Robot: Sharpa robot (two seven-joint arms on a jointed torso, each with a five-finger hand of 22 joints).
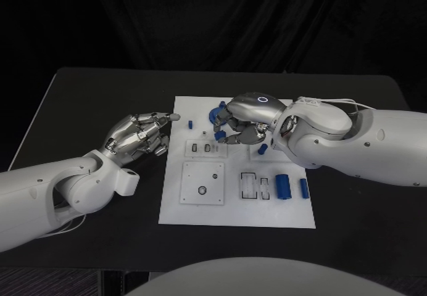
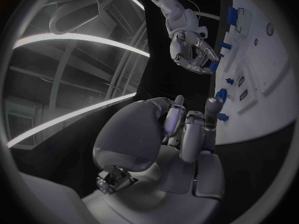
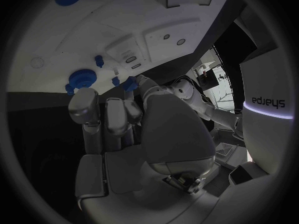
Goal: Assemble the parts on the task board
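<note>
Head view: a white rectangular task board (image 1: pixel 236 213) lies in the middle of the black table (image 1: pixel 89 98), its long sides running away from the robot.

Right hand (image 1: pixel 242 123): silver, over the board's far part, fingers curled downward around a small blue part (image 1: pixel 219 135) held at the fingertips. Just beyond the hand, near the board's far edge, sits a round blue disc-shaped part (image 1: pixel 213 115), partly hidden by the hand. A small blue peg (image 1: pixel 263 148) stands just beside the hand on its near side.

Left hand (image 1: pixel 138 135): silver, over the bare table just beside the board's left edge, fingers drawn together and bent, with nothing in them; one fingertip reaches toward the board's far-left corner. A small blue upright pin (image 1: pixel 189 124) stands on the board close to that fingertip, apart from it.

Board, near right quarter: a larger blue cylinder (image 1: pixel 283 186) and a slimmer blue bar (image 1: pixel 304 188) lie side by side, parallel to the board's right edge, well apart from both hands. Beside them are two narrow rectangular slots (image 1: pixel 248 185). Board, near left quarter: a raised white square plate (image 1: pixel 203 182) with a small oval opening.

Left wrist view: the left hand's fingers (image 2: pixel 187 129) are bent, empty, beside the board's edge.
</note>
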